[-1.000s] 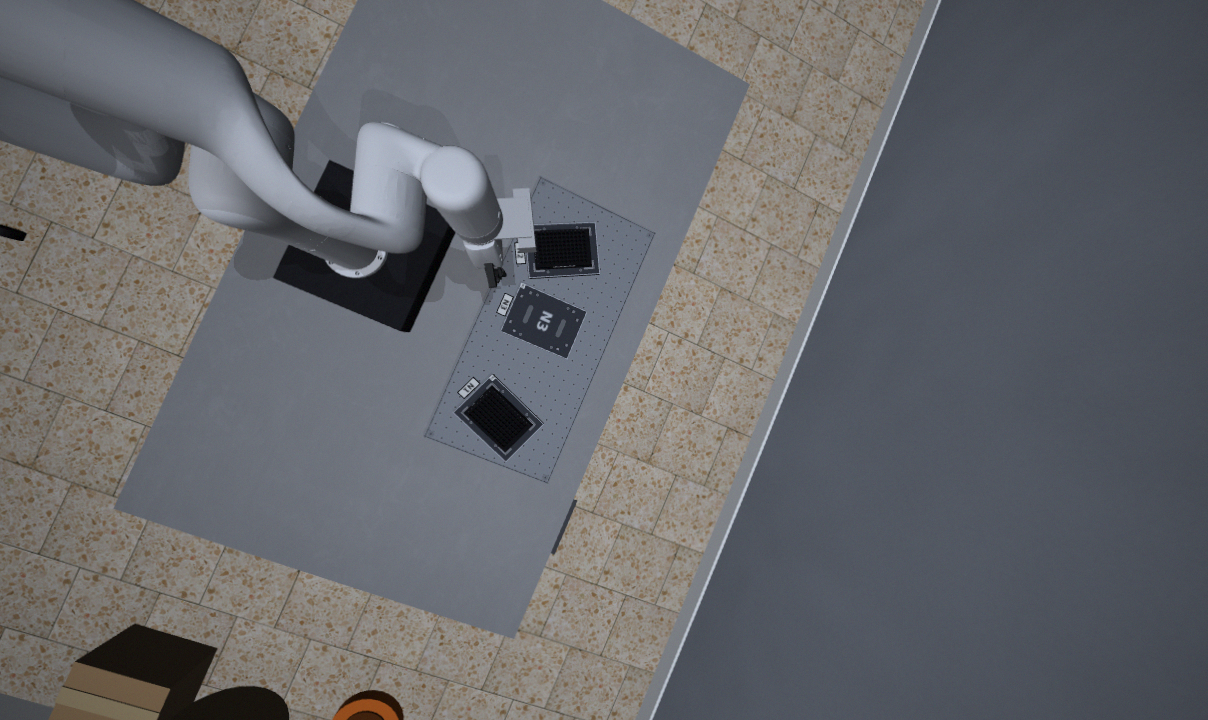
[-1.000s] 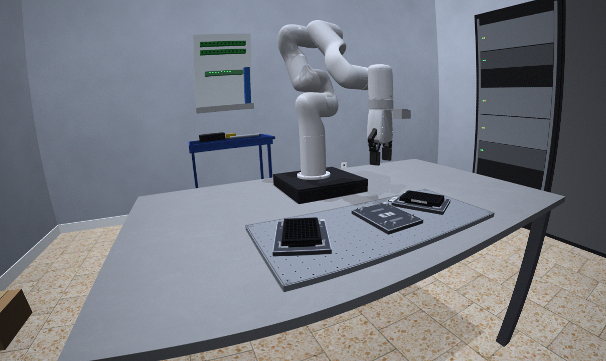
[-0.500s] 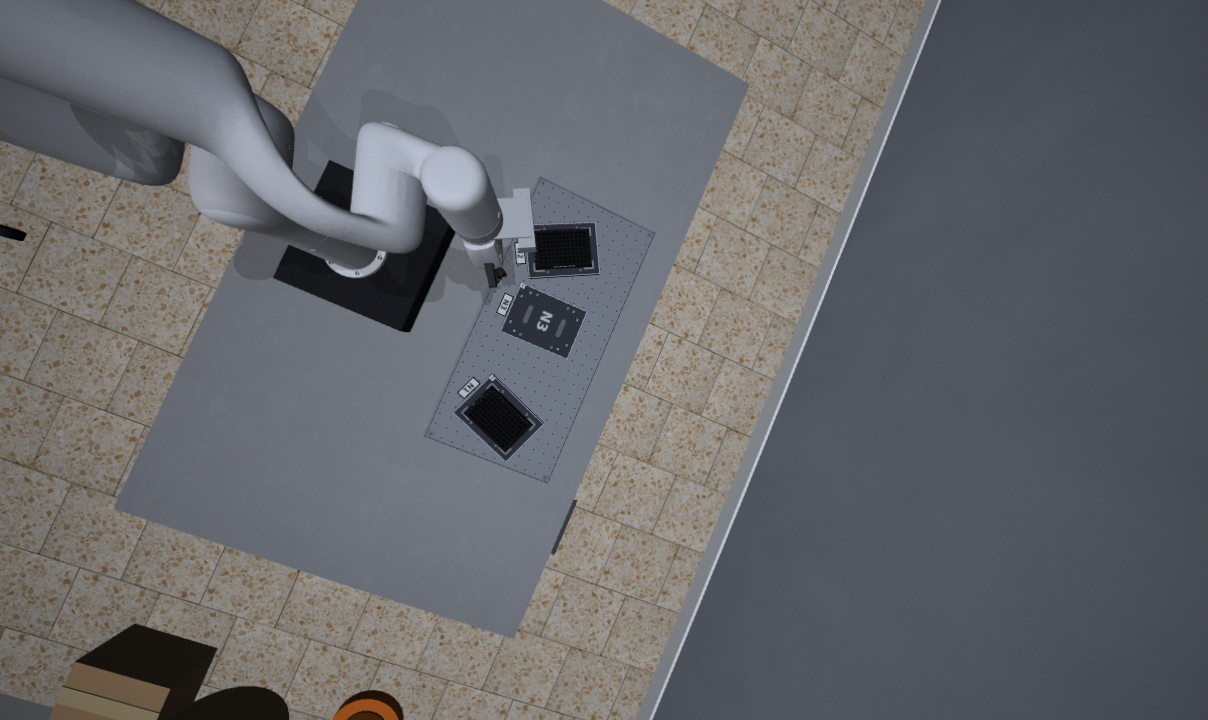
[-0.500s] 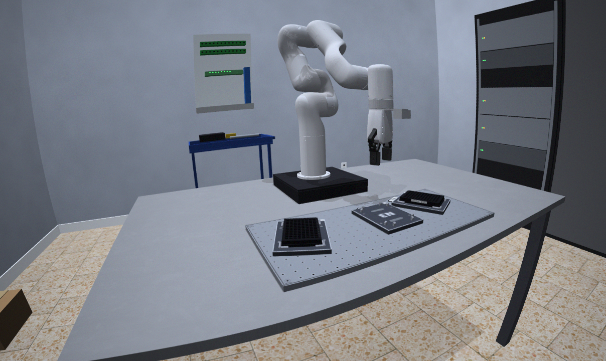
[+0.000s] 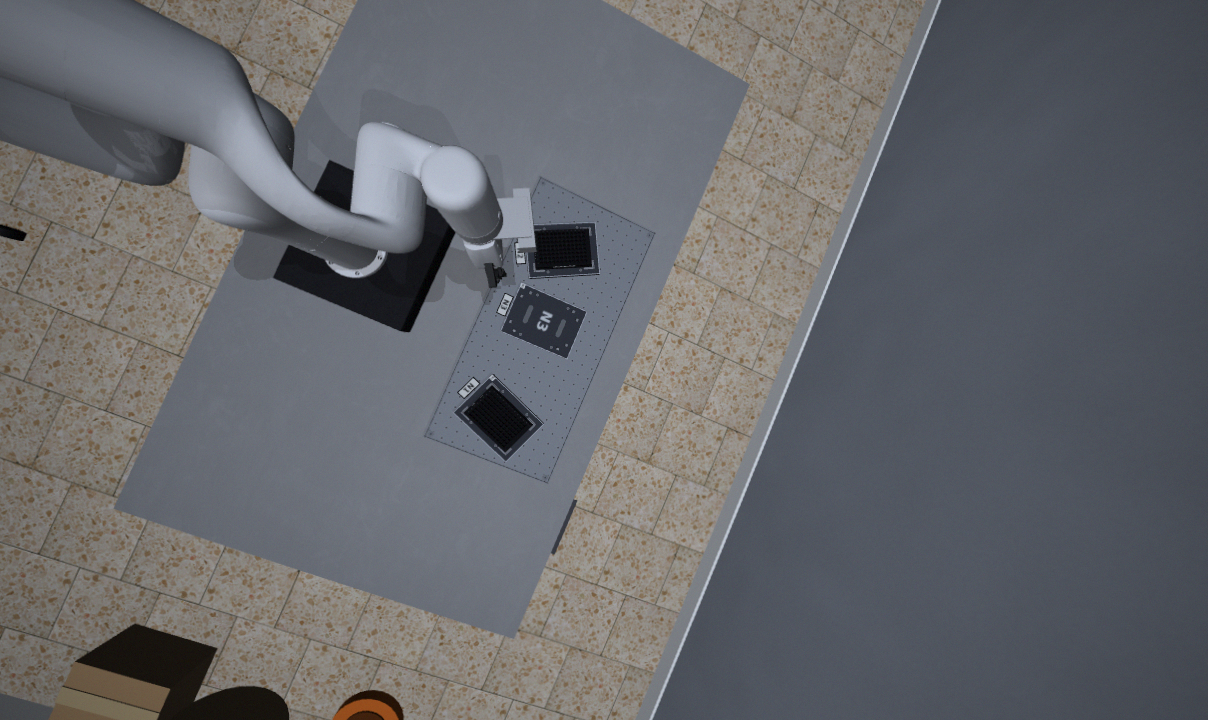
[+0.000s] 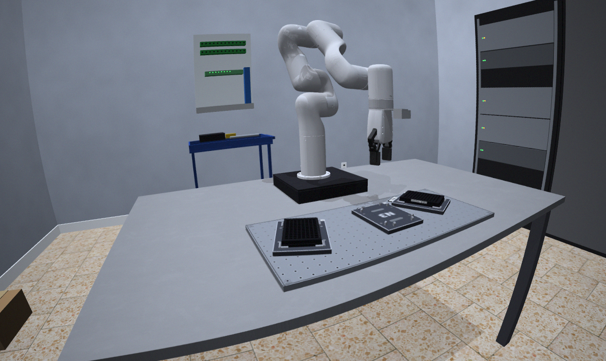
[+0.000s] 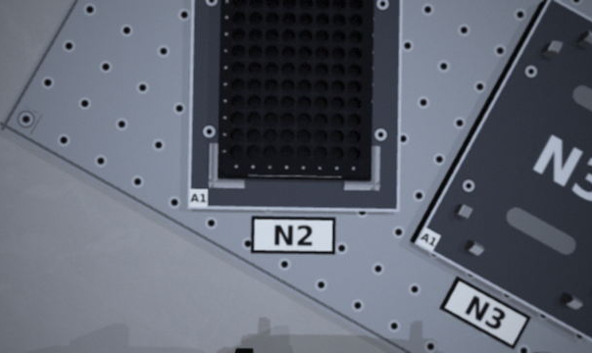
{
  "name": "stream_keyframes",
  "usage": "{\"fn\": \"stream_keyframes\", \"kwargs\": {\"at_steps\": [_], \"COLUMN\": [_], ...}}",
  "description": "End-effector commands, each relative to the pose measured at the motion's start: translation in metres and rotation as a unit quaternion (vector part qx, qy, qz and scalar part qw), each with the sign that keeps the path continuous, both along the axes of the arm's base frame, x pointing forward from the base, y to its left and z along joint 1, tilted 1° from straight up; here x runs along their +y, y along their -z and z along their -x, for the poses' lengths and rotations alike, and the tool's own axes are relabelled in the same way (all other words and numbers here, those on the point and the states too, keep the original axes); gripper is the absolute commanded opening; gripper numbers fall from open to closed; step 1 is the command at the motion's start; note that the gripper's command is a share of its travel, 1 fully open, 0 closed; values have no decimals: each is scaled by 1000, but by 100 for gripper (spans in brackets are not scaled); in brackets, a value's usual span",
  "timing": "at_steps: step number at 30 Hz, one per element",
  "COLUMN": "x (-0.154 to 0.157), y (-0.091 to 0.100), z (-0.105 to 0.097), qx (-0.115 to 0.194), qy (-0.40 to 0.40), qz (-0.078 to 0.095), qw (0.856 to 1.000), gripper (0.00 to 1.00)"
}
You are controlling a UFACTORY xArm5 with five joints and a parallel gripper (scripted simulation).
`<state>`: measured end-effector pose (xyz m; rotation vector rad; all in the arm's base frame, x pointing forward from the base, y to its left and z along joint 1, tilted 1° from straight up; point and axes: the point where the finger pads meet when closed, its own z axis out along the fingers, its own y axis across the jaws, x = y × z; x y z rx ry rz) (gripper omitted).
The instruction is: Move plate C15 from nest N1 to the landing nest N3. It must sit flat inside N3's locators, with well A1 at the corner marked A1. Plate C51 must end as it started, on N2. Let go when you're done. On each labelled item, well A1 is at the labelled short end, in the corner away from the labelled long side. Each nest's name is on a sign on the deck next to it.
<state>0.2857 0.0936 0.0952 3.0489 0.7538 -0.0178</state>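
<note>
Top overhead, exterior frontal, wrist close; all share nest N2 (image 7: 296, 200).

Matt black plate (image 7: 296, 88), perforated metal deck (image 7: 110, 98)

Your white arm (image 6: 316, 76) bends over itself, wrist vertical, tool (image 6: 380, 154) pointing straight down, fully open and empty.
</note>
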Motion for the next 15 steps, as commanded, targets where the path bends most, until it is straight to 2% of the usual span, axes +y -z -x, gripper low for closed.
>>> {"fn": "stream_keyframes", "kwargs": {"at_steps": [1,3,12,15], "x": [0,0,-42,-47], "y": [-1,-1,-1,-1], "z": [-1,-1,-17,-19], "qx": [0,0,0,0], "qy": [0,0,149,166], "qz": [-4,-4,-2,-2], "qw": [1000,1000,989,986], "gripper": [100,100,100,100]}}
